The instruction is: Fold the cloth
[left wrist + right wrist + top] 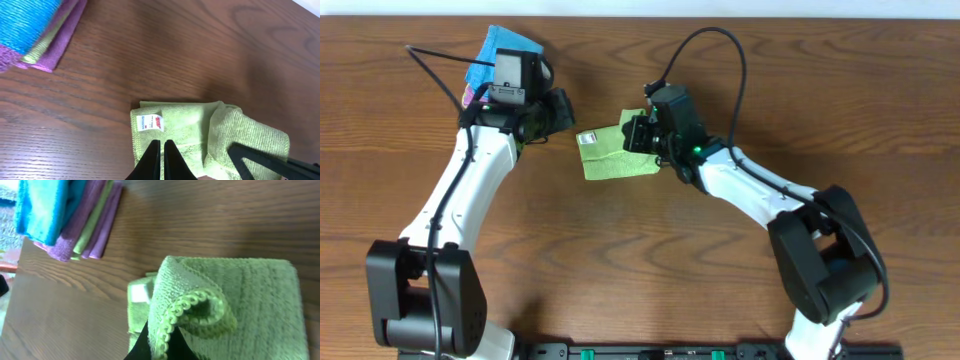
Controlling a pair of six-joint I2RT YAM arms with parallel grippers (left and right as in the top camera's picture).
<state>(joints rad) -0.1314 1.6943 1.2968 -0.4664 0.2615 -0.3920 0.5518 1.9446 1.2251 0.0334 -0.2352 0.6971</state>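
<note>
The green cloth [610,158] lies partly folded at the table's middle, with a white tag [588,139] at its left corner. My right gripper [640,133] is shut on the cloth's stitched edge [159,339] and holds it lifted and curled over the rest of the cloth [250,295]. My left gripper [565,115] is shut and empty, just left of the cloth. In the left wrist view its fingertips [162,149] hover over the cloth's [200,130] near edge, below the tag [150,123].
A stack of folded cloths, blue on top with purple and green beneath [505,47], sits at the back left behind the left arm. It also shows in the left wrist view [35,30] and the right wrist view [65,215]. The table is brown wood [650,260].
</note>
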